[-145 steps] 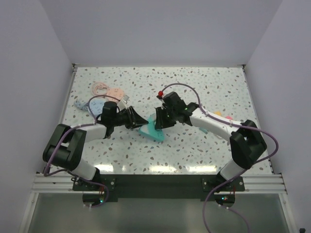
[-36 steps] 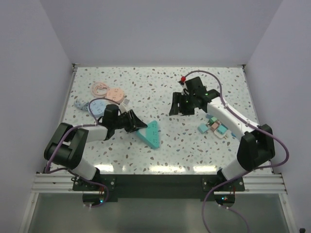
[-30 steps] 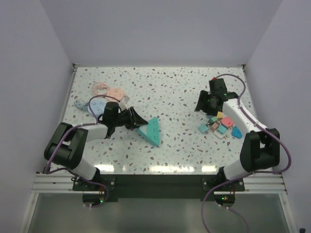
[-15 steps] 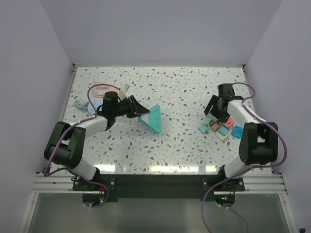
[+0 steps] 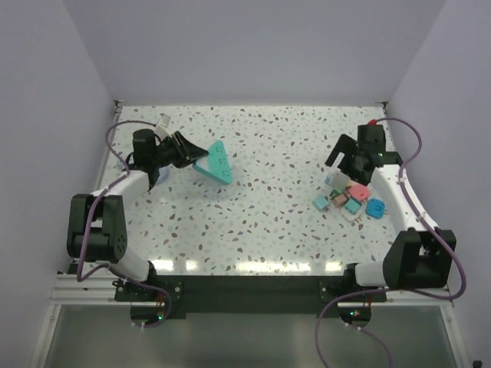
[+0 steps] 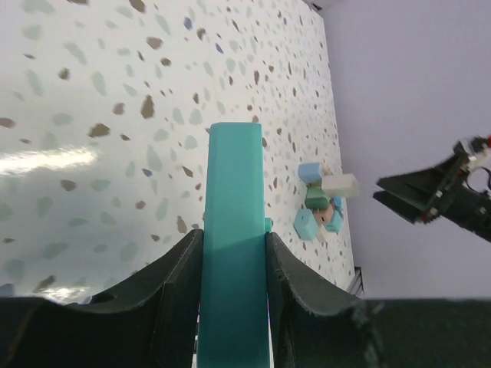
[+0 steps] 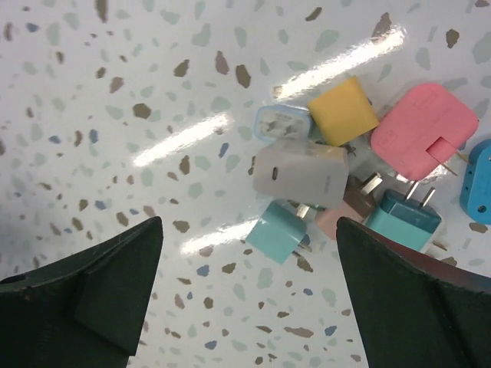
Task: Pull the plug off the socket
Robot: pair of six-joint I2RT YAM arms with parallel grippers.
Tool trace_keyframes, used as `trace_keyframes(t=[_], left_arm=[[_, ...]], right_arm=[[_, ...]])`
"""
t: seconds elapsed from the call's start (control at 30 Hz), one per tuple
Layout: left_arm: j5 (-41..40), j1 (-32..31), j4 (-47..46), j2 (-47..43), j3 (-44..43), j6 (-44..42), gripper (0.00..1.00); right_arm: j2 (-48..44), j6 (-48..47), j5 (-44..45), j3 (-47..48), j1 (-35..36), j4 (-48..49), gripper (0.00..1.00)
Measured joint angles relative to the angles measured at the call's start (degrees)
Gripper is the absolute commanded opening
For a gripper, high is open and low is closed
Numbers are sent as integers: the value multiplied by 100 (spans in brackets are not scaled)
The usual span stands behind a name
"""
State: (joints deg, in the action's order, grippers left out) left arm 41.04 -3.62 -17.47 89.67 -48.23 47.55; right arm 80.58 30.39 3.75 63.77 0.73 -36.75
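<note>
A teal triangular socket (image 5: 213,162) is held off the table a little left of the middle, with my left gripper (image 5: 189,156) shut on it. In the left wrist view the socket's narrow edge (image 6: 234,192) is clamped between both fingers of that gripper (image 6: 232,236), and no plug shows in it. A white plug (image 7: 301,173) lies on top of a pile of plugs at the right (image 5: 335,181). My right gripper (image 7: 249,222) hangs above it, wide open and holding nothing; from above it (image 5: 345,165) sits just behind the pile.
The pile holds several loose plugs: pink (image 7: 426,130), yellow (image 7: 343,111), light blue (image 7: 280,230) and teal (image 7: 403,218). It lies near the table's right edge (image 5: 399,165). Walls close the left, back and right sides.
My left arm swung the socket back and to the left. My right gripper opened wide, and the white plug it carried now lies on the pile.
</note>
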Motion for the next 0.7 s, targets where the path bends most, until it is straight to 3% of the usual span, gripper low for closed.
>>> trace_keyframes(t=[0.2,0.4,0.57,0.6,0.63,0.67,0.7], left_arm=[[-273,1078,389,168,-503,-337,0],[-573,2118,389,754,-693,-365,0],[-671,2503,415,1394,-1003,-317,1],[-671,2531,424,1451,-1049,-315,10],[-684,2557,433,1504,-1093,-319,31],[-695,2577,435,1541,-1128,-319,39],[-726,2588,446,1574,-1150,-321,59]], right_arm=[[-931,-131,-929,-7,4,-11,98],[-1008,-409,-1816,-15,254,-9,98],[-988,-577,-2332,-15,509,20,98],[-981,-590,-2391,-15,544,35,98],[-970,-603,-2446,-15,595,50,98],[-966,-610,-2479,-15,647,66,98],[-964,-616,-2538,-15,688,83,98]])
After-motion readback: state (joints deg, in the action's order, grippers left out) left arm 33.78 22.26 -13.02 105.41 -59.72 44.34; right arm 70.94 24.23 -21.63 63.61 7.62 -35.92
